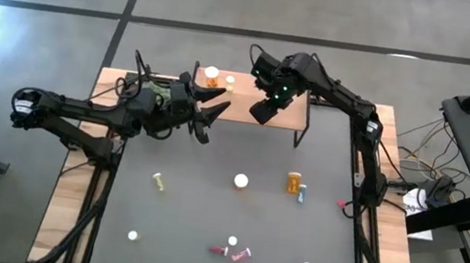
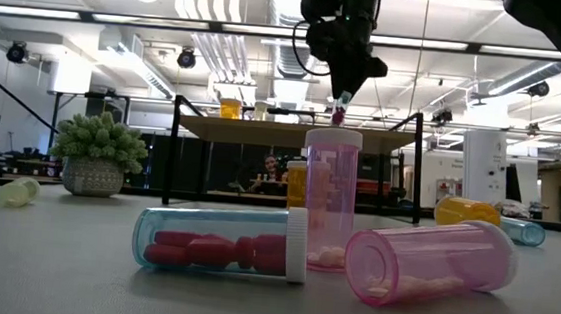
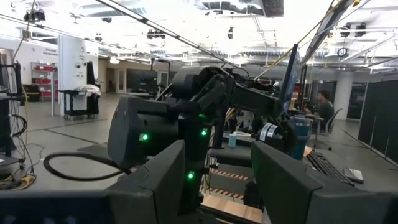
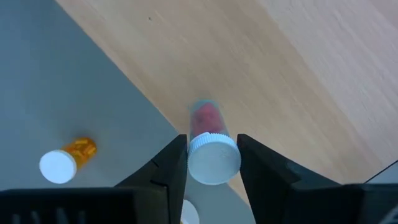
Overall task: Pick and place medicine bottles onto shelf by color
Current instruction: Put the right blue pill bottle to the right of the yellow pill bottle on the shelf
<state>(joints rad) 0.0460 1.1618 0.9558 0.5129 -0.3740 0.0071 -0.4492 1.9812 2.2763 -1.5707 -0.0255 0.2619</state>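
On the grey surface [image 1: 205, 210] stands the wood shelf [image 1: 247, 107]. Over its front edge hangs the right tool [image 4: 211, 163], squeezing a red bottle [image 4: 207, 146] by its white cap. Left tool [image 1: 210, 110] waits beside the shelf, half open, holding nothing.

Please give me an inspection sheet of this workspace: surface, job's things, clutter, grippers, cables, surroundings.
Surface: grey table with wood edges.
Job's things: shelf at far edge carries an orange bottle; another orange bottle and pink bottles lie on the table.
Clutter: green plant in the low view.
Grippers: right gripper shut on a red-filled bottle over the shelf edge; left gripper open, empty, beside the shelf.
Cables: bundle off the table's right.
Surroundings: seated person at a desk.
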